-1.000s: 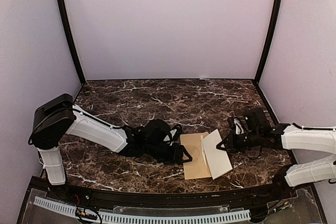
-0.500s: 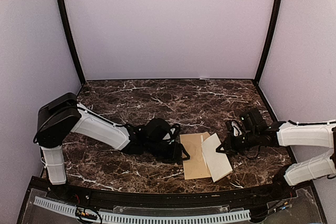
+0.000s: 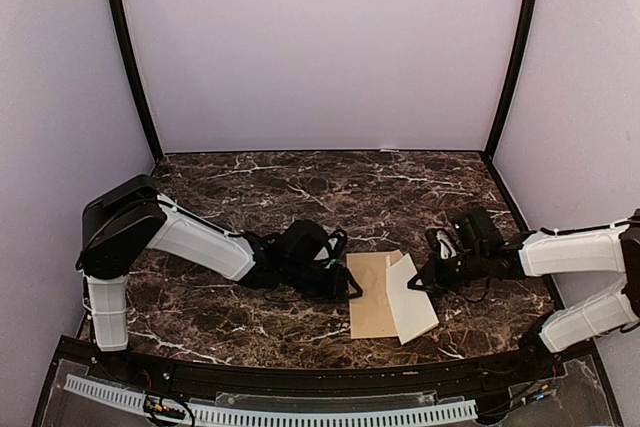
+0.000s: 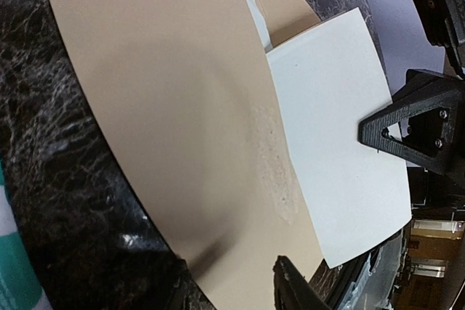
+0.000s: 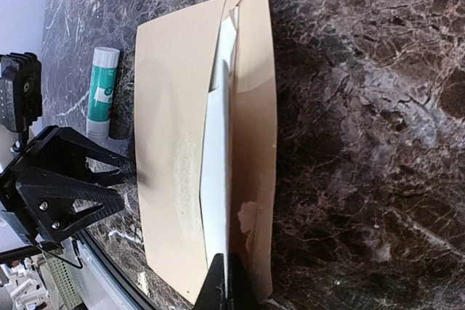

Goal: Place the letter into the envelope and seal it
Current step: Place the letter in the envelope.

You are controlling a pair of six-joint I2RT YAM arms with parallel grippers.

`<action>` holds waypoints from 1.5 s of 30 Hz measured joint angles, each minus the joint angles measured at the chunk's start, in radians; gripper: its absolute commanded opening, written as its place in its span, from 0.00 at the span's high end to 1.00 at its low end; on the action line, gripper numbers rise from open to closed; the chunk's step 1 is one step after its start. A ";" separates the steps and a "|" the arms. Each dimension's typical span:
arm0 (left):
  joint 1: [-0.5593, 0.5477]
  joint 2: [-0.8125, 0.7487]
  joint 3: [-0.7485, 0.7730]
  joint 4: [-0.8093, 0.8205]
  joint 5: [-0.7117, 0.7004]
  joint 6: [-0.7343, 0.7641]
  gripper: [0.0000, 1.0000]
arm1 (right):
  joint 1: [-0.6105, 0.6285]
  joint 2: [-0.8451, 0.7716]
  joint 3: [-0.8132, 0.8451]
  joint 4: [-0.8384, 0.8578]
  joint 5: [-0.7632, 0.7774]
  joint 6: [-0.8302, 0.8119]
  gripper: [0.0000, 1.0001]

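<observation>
The tan envelope [image 3: 370,297] lies flat on the marble table between the arms. It also shows in the left wrist view [image 4: 174,107] and the right wrist view [image 5: 167,150]. The white letter [image 3: 412,297] leans tilted over the envelope's right part, with one edge tucked into the envelope's opening [image 5: 229,27]. My right gripper [image 3: 428,277] is shut on the letter's right edge [image 5: 218,172]. Its fingertips [image 5: 231,284] pinch the sheet. My left gripper [image 3: 350,285] is open at the envelope's left edge [image 4: 225,288], its jaws spread apart over the tan paper.
A green-and-white glue stick [image 5: 102,92] lies on the table beside the envelope's left side, under my left arm. The table's near edge with a black rail [image 3: 300,377] runs just below the envelope. Pale walls enclose the other sides.
My right gripper has barely moved, and the letter still leans over the envelope. The left gripper has stayed at the envelope's left edge and shifted slightly.
</observation>
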 measured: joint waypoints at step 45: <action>0.021 0.001 -0.022 0.084 -0.023 -0.003 0.41 | -0.014 -0.146 -0.212 0.352 -0.084 0.008 1.00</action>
